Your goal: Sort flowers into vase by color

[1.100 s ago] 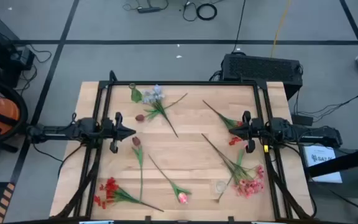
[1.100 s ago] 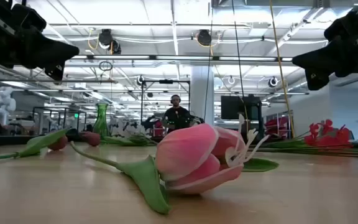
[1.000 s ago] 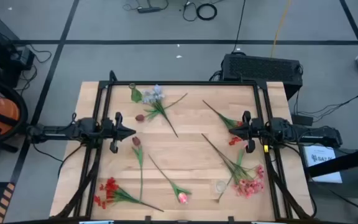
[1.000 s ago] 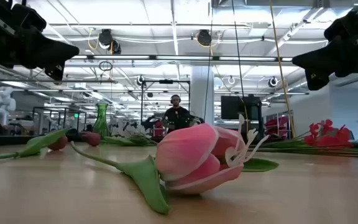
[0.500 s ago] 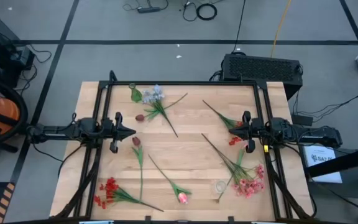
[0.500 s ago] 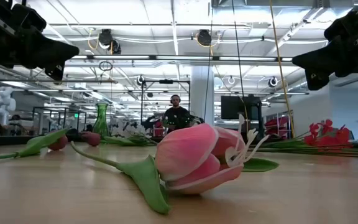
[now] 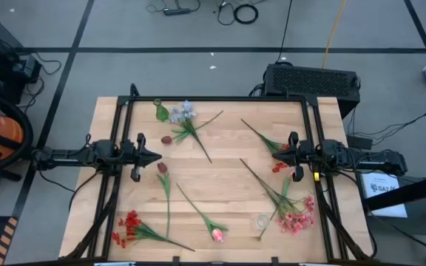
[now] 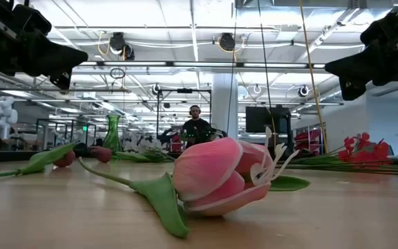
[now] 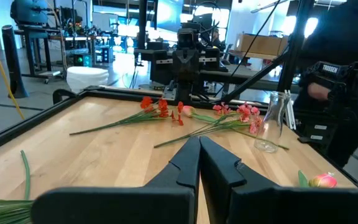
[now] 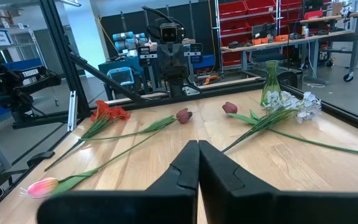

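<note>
From above: wooden table [image 7: 220, 174] framed by a black rail, flowers scattered flat across it. Left gripper [image 7: 154, 157] at the left edge, clenched, grasping nothing; right gripper [image 7: 276, 154] opposite at the right edge, likewise clenched and empty. White and pale-blue sprig [image 7: 186, 114] near the far edge beside a green vase [image 7: 157, 106]; dark red tulip bud [image 7: 162, 168] just beside the left gripper's tip; red cluster [image 7: 127, 226] at the near left corner; pink tulip [image 7: 217, 235] at the near edge; pink cluster [image 7: 296, 221] near right, beside a clear glass vase [image 7: 262, 222].

At table height: pink tulip fills the middle, lying on its side, leaf curled beneath; person [image 8: 196, 128] far behind, small.

Left wrist: glass vase upright beside pink cluster, stems crossing.

Right wrist: green vase standing behind the pale sprig.
</note>
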Action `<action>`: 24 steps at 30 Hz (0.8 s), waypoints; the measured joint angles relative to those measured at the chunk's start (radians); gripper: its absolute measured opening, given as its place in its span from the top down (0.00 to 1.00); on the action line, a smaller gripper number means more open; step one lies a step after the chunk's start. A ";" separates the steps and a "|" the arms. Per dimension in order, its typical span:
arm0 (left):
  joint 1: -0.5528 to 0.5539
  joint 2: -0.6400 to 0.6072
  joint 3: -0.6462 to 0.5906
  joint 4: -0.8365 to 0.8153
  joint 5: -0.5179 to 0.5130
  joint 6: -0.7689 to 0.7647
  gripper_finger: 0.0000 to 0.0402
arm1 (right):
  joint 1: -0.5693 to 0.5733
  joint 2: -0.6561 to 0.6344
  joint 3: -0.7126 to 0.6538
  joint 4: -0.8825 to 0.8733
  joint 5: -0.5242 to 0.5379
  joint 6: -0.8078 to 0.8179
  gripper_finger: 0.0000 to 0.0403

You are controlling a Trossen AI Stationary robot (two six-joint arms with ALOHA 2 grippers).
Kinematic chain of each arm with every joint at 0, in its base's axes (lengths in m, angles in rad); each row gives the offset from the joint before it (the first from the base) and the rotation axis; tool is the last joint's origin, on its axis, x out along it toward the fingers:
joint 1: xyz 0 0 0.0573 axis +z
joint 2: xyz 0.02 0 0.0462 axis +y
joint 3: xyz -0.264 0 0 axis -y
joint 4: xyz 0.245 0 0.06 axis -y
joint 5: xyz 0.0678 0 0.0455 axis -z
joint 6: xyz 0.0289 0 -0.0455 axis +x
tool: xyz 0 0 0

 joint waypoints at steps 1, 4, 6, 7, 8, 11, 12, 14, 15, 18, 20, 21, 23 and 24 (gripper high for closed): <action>0.000 0.000 0.000 0.000 0.000 0.000 0.96 | 0.000 0.000 0.000 0.000 0.000 0.000 1.00; 0.000 0.000 0.000 0.000 0.000 0.000 0.96 | 0.000 0.000 0.000 0.000 0.000 0.000 1.00; 0.000 0.000 0.000 0.000 0.000 0.000 0.96 | 0.000 0.000 0.000 0.000 0.000 0.000 1.00; 0.000 0.000 0.000 0.000 0.000 0.000 0.96 | 0.000 0.000 0.000 0.000 0.000 0.000 1.00; 0.000 0.000 0.000 0.000 0.000 0.000 0.96 | 0.000 0.000 0.000 0.000 0.000 0.000 1.00; 0.000 0.000 0.000 0.000 0.000 0.000 0.96 | 0.000 0.000 0.000 0.000 0.000 0.000 1.00; 0.000 0.000 0.000 0.000 0.000 0.000 0.96 | 0.000 0.000 0.000 0.000 0.000 0.000 1.00; 0.000 0.000 0.000 0.000 0.000 0.000 0.96 | 0.000 0.000 0.000 0.000 0.000 0.000 1.00; 0.000 0.000 0.000 0.000 0.000 0.000 0.96 | 0.000 0.000 0.000 0.000 0.000 0.000 1.00; 0.000 0.000 0.000 0.000 0.000 0.000 0.96 | 0.000 0.000 0.000 0.000 0.000 0.000 1.00; 0.000 0.000 0.000 0.000 0.000 0.000 0.96 | 0.000 0.000 0.000 0.003 0.003 -0.006 1.00; 0.000 0.000 0.000 0.000 0.000 0.000 0.96 | 0.000 0.000 0.000 0.007 0.004 -0.008 1.00; 0.000 0.000 0.000 0.000 0.000 0.000 0.96 | 0.000 0.000 0.000 0.011 0.005 -0.010 1.00; 0.000 0.000 0.000 0.000 0.000 0.000 0.96 | 0.000 0.000 0.000 0.010 0.005 -0.004 1.00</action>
